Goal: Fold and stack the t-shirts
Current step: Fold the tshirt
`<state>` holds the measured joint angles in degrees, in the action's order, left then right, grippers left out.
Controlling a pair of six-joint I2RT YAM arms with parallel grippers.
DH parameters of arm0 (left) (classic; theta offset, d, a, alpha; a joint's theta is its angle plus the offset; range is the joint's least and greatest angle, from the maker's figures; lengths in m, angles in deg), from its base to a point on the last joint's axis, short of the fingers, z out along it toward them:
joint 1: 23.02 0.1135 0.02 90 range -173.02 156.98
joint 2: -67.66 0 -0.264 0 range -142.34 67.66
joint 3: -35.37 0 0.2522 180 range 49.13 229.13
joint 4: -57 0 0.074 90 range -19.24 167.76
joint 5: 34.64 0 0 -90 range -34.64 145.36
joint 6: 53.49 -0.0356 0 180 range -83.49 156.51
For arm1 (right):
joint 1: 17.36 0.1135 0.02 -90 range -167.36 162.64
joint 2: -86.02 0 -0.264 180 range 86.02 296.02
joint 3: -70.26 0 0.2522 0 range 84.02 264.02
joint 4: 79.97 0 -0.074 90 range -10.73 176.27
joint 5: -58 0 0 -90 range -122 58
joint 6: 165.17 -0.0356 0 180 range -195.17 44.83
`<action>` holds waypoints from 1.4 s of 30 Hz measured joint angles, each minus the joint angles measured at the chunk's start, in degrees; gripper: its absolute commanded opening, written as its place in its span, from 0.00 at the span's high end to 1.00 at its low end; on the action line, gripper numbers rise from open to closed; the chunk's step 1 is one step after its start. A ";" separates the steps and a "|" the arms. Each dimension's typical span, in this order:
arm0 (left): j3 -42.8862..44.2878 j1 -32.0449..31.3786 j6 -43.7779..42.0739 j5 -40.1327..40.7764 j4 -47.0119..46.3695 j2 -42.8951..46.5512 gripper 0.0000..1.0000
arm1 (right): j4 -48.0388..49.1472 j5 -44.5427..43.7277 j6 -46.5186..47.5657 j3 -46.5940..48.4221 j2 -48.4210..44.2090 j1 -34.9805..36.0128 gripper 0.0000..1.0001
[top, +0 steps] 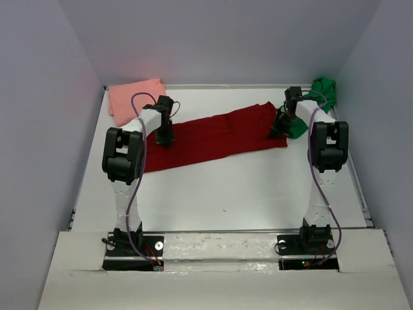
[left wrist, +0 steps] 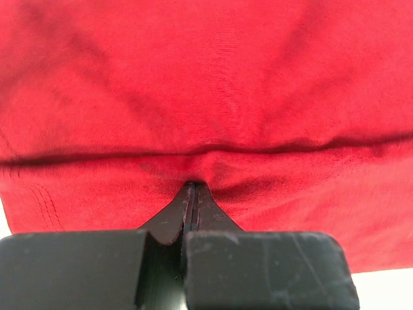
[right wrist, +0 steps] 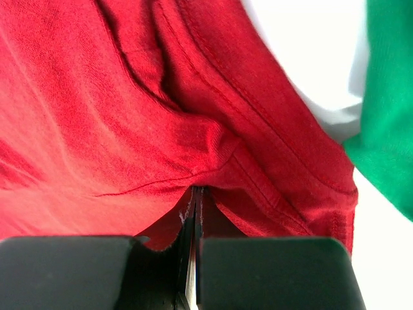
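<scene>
A dark red t-shirt (top: 216, 134) lies stretched in a long band across the middle of the table. My left gripper (top: 164, 137) is shut on its left part, the cloth (left wrist: 206, 97) pinched between the closed tips (left wrist: 191, 187). At the band's right end my right gripper (top: 279, 129) is shut on a fold of the same shirt (right wrist: 129, 116), tips pressed together (right wrist: 197, 190). The salmon pink t-shirt (top: 134, 95) lies folded flat at the far left corner. The bright green t-shirt (top: 321, 97) is heaped at the far right, partly behind my right arm, and shows at the right edge (right wrist: 387, 97).
White walls close in the table (top: 245, 187) at the back and both sides. A raised white ledge (top: 219, 252) with both arm bases runs along the near edge.
</scene>
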<state>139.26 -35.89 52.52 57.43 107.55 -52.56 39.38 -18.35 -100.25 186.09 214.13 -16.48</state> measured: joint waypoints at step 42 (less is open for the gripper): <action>-27.08 -44.46 30.34 -21.33 2.95 15.61 1.00 | 3.37 3.28 0.20 37.03 22.47 13.97 1.00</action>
<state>112.18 -80.34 82.86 36.09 110.51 -36.96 42.74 -15.07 -100.06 223.11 236.60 -2.51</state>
